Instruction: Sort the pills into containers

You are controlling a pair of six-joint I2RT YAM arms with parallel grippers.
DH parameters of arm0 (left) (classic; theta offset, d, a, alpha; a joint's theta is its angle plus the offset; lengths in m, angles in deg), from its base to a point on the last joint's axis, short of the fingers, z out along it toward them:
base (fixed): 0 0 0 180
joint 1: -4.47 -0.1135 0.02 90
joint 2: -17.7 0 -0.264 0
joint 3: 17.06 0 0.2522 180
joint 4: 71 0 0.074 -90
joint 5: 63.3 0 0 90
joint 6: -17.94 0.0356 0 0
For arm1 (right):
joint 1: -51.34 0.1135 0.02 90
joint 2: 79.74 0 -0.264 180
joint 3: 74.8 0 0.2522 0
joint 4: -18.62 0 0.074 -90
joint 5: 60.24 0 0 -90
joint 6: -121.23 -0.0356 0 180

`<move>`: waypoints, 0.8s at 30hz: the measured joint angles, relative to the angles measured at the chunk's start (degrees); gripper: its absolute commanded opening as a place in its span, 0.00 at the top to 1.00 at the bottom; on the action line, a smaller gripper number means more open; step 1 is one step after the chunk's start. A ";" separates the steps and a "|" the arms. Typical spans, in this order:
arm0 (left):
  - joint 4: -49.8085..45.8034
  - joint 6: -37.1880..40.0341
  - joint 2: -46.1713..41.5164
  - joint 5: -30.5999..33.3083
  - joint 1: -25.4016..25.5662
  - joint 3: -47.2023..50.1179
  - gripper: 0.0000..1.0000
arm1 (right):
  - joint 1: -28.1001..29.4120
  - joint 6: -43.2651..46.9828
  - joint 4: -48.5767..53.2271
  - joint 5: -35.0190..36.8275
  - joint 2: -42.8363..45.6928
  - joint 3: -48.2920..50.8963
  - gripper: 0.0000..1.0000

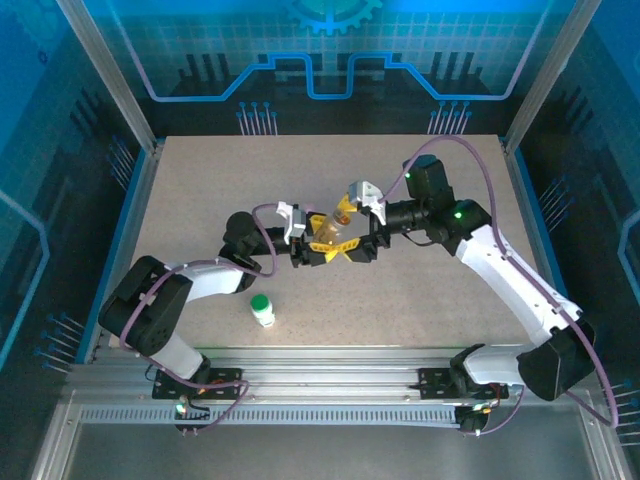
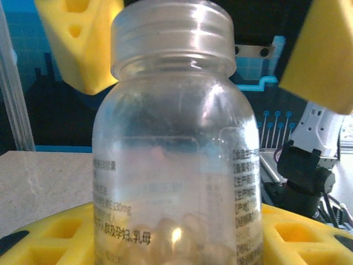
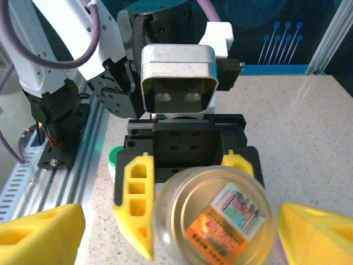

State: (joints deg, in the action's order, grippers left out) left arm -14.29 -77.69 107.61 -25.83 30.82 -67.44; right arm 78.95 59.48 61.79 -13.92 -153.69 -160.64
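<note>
The translucent amber bottle stands upright between my left gripper's yellow fingers, which are shut on its lower body. Pale pills lie in its bottom. From above, its tan cap bears an orange sticker. My right gripper is open, with one finger on each side of the cap and clear of it. In the top view both grippers, left and right, meet at the bottle mid-table. The white bottle with green cap stands near the front. The pink vial is out of view.
The green-capped bottle stands in front of the left gripper, close to the aluminium rail at the table's near edge. Metal frame posts and blue panels wall the table's sides and back.
</note>
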 measured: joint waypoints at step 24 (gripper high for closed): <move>-18.18 16.79 -5.33 40.39 5.35 0.85 1.00 | 10.32 -56.46 -9.07 49.57 -5.70 -6.05 0.21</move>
State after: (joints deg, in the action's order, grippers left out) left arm -32.47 -60.90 102.27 14.56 36.18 -66.59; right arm 89.27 3.02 52.72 35.65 -159.40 -166.69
